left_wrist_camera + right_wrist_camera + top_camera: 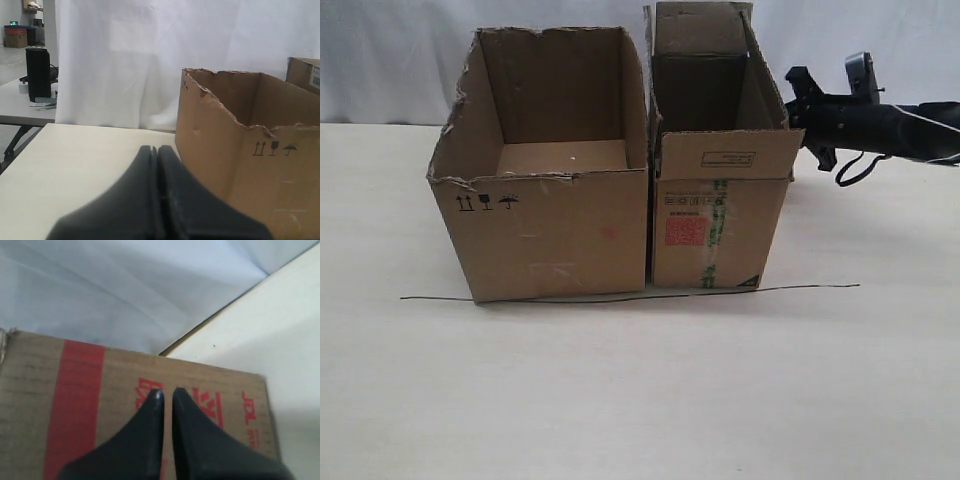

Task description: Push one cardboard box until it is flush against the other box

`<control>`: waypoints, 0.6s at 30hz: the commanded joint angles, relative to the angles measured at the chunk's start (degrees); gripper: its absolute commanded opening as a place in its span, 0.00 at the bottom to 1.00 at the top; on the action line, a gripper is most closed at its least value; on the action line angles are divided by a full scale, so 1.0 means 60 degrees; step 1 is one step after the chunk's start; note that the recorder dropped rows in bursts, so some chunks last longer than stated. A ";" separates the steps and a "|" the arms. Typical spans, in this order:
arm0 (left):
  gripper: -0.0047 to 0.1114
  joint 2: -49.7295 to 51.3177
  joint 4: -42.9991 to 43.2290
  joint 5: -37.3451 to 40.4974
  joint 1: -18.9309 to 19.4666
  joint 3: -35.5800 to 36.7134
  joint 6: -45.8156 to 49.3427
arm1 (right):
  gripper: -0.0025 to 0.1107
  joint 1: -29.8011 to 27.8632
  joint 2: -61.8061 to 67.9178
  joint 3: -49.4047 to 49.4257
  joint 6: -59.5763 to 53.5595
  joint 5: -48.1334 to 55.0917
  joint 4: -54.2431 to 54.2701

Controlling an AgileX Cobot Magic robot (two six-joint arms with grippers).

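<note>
The narrow, taller cardboard box (720, 215) with the red square label and green-printed tape stands right of the wide torn-rimmed box (545, 225). Their facing walls meet along a thin dark seam and the fronts line up. My right gripper (796, 100) is at the upper part of the narrow box's outer right wall. In the right wrist view it (167, 391) is shut, its tips close over the red-printed cardboard (75, 405). My left gripper (156, 149) is shut and empty over the table, left of the wide box (240, 165). It does not show in the exterior view.
A thin black wire (620, 296) lies on the pale table (640, 400) along the front of both boxes. A white curtain (400, 60) hangs behind. In the left wrist view, another table with dark equipment (37, 75) stands beyond the curtain.
</note>
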 commanded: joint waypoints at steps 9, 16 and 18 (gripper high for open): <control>0.04 -0.0020 0.0006 -0.0110 -0.0021 0.0031 -0.0068 | 0.07 -0.0906 -0.1174 0.0001 0.0697 0.0909 -0.3283; 0.04 -0.0020 0.0006 -0.0110 -0.0021 0.0031 -0.0068 | 0.07 -0.1443 -0.5400 0.3117 0.1921 -0.1051 -0.6115; 0.04 -0.0020 0.0006 -0.0030 -0.0021 0.0031 -0.0068 | 0.07 -0.1382 -0.6985 0.4738 0.1558 -0.2225 -0.6119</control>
